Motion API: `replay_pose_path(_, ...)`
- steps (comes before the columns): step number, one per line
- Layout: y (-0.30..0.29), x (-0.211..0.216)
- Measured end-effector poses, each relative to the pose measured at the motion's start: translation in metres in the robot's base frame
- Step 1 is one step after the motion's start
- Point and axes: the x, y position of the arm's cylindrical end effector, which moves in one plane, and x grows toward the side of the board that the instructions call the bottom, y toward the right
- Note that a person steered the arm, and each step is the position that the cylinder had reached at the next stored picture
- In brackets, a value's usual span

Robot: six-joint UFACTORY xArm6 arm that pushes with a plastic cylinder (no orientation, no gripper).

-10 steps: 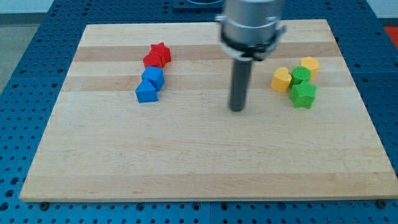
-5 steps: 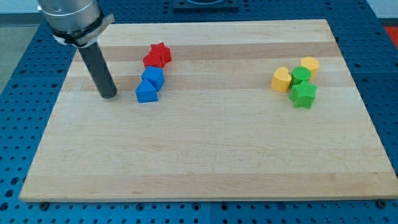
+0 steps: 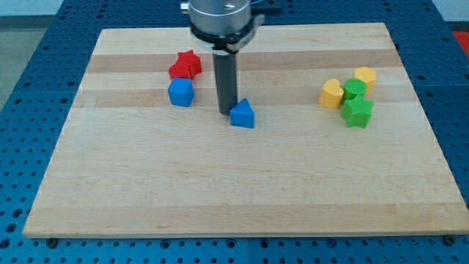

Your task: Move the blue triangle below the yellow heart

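Note:
The blue triangle (image 3: pixel 242 114) lies near the middle of the wooden board (image 3: pixel 220 191). My tip (image 3: pixel 227 111) stands right against its left side, touching it. The yellow heart (image 3: pixel 332 94) sits at the view's right, far to the right of the triangle and slightly higher. The triangle is left of the heart, not below it.
A blue cube-like block (image 3: pixel 180 92) sits left of my tip. A red star (image 3: pixel 189 61) and another red block (image 3: pixel 178 71) lie just above it. A yellow block (image 3: pixel 364 77), a green round block (image 3: pixel 354 89) and a green star (image 3: pixel 357 111) cluster beside the heart.
My tip swung from the board's middle to its left, then came right, pushing the blue triangle away from the other blue block to near the board's middle.

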Motion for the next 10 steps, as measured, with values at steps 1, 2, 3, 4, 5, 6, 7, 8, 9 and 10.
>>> replay_pose_path(1,0.009,0.025)
replay_pose_path(2,0.020,0.050)
replay_pose_path(3,0.048,0.054)
replay_pose_path(4,0.073,0.068)
replay_pose_path(5,0.093,0.091)
replay_pose_path(6,0.113,0.096)
replay_pose_path(7,0.116,0.088)
replay_pose_path(8,0.096,0.078)
replay_pose_path(9,0.073,0.072)
replay_pose_path(10,0.077,0.071)
